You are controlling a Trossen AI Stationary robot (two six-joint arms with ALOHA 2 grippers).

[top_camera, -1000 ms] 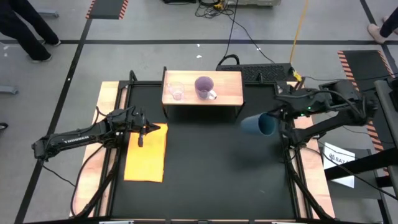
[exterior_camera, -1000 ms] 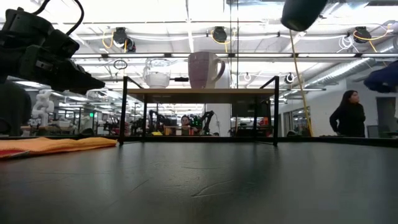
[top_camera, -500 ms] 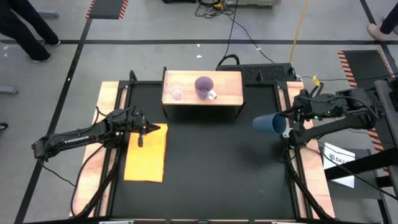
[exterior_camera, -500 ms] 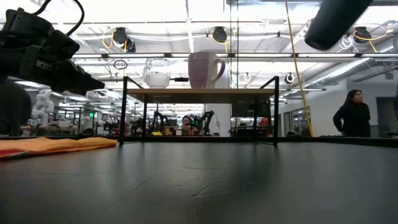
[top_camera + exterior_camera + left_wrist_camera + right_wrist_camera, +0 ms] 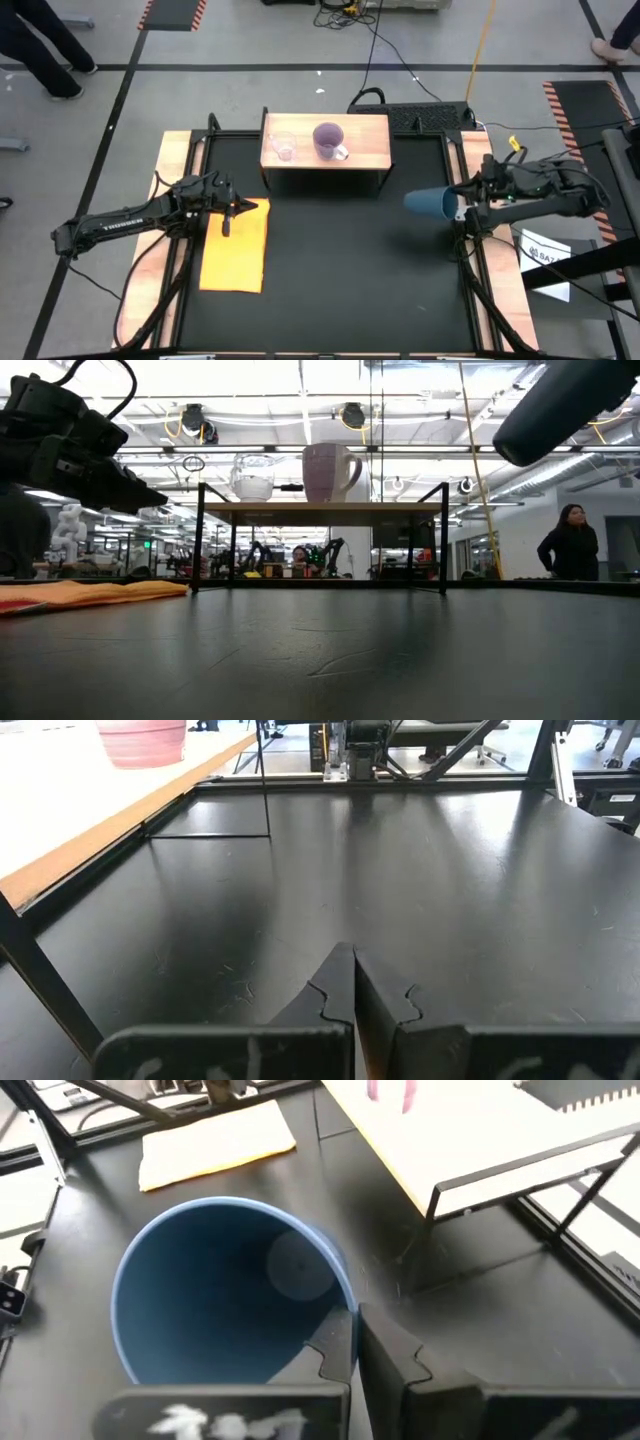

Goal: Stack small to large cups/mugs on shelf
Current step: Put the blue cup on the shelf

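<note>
Right claw clamped on blue cup rim, tipped sideways mid-right, likely for shelf placement; left claw shut, parked over mat.

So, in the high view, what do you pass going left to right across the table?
Left gripper → yellow mat → glass cup → purple mug → blue cup → right gripper, jaws shut on the blue cup.
</note>
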